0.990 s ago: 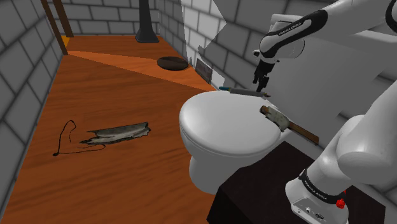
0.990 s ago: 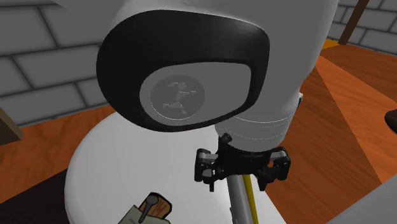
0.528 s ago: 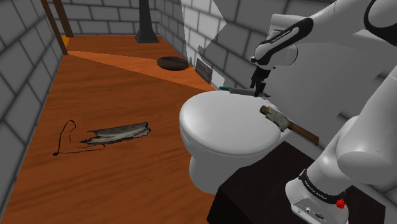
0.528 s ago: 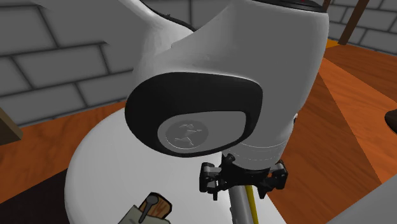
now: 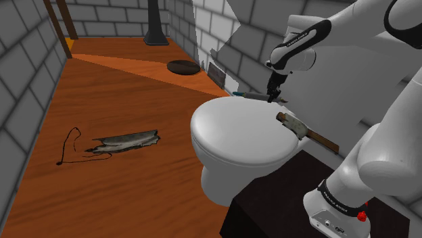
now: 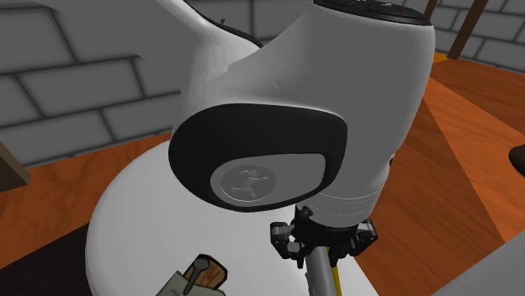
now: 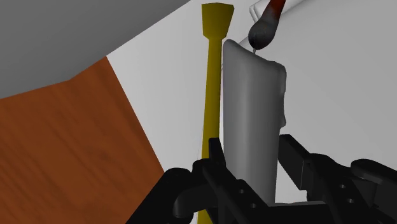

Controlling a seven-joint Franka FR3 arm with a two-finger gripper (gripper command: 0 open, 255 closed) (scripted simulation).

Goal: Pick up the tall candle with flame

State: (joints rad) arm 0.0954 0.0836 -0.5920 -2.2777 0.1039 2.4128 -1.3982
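White toilet lid (image 5: 237,135) carries candle (image 7: 251,121), yellow stick (image 7: 213,95)

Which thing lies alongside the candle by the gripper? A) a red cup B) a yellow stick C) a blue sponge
B: a thin yellow stick lies lengthwise right beside the grey candle on the white toilet lid, at the gripper.
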